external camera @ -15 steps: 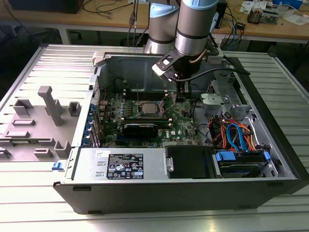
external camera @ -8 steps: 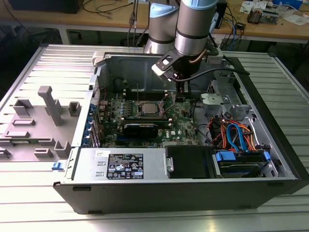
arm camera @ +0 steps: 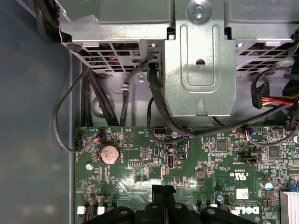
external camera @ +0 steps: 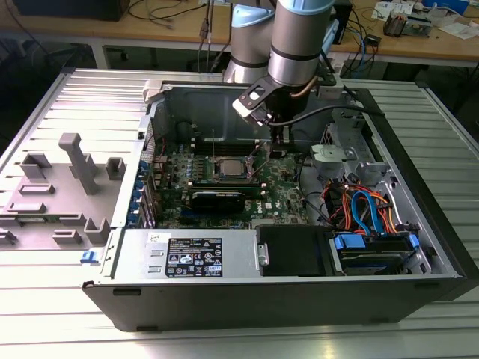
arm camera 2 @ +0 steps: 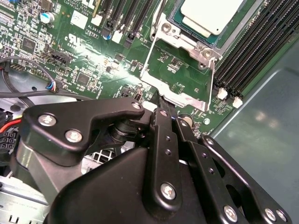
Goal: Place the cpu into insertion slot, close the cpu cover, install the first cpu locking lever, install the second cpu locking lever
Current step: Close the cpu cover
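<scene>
Cpu (arm camera 2: 210,16) sits seated in the slot (arm camera 2: 187,42), so step one looks done. Cover (arm camera 2: 182,95) lies flipped open toward the gripper (arm camera 2: 164,109), fingers drawn narrow at its free edge; closing and both locking steps remain.

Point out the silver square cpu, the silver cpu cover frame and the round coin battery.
Silver square cpu (arm camera 2: 212,14), second wrist view, metal top.
Silver cpu cover frame (arm camera 2: 189,100), second wrist view, edge strip.
Round coin battery (arm camera: 110,152), first wrist view, face.
</scene>
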### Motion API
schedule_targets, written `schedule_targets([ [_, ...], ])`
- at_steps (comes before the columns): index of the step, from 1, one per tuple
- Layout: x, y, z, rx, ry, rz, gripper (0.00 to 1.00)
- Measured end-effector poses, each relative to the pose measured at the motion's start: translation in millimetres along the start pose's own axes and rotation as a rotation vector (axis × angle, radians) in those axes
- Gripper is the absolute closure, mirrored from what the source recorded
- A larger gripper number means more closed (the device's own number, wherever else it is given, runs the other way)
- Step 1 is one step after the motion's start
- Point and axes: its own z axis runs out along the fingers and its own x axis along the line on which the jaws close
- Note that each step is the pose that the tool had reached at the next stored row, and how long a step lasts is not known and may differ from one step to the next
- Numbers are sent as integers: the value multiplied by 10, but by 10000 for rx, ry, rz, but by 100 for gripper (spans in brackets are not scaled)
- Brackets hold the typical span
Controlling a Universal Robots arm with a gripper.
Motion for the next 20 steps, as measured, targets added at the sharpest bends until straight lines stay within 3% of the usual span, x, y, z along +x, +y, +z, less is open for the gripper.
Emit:
schedule_targets([
  [18,0,-15,0,0,0,1,89],
  [20,-1,-71,-1,1,0,1,89],
])
